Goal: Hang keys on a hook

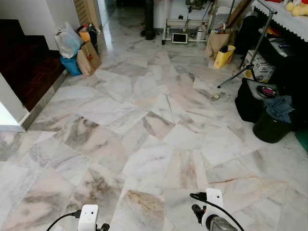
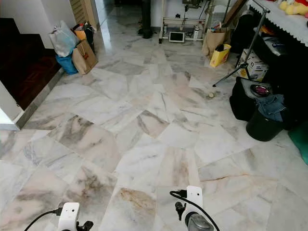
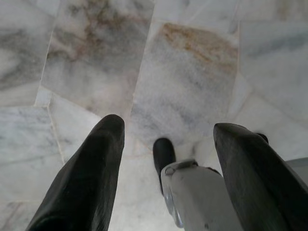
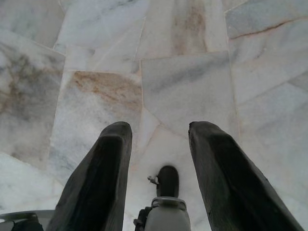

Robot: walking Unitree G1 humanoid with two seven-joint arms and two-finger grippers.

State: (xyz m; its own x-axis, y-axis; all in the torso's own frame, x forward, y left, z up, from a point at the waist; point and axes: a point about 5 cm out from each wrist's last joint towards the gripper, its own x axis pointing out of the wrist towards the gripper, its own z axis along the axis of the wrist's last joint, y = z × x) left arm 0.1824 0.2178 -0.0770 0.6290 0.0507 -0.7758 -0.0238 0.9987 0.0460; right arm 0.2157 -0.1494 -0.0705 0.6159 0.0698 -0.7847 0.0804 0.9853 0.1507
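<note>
Both arms hang low at the bottom of the head views, the left arm (image 1: 88, 217) and the right arm (image 1: 211, 214), over a white and grey marble floor (image 1: 154, 134). In the left wrist view my left gripper (image 3: 171, 125) is open, its black fingers (image 3: 91, 173) wide apart with nothing held; part of my own leg shows behind them. In the right wrist view my right gripper (image 4: 162, 126) is open too, with bare floor between its fingers (image 4: 103, 173).
Dark wooden stairs (image 1: 24, 62) rise at the left, with paper and plastic bags (image 1: 77, 48) beside them. At the right stand a black bin with jeans (image 1: 272, 125), a black bag (image 1: 250, 101), a slanted stand (image 1: 250, 53), a yellow bag (image 1: 224, 56) and a cloth-covered table (image 1: 288, 19).
</note>
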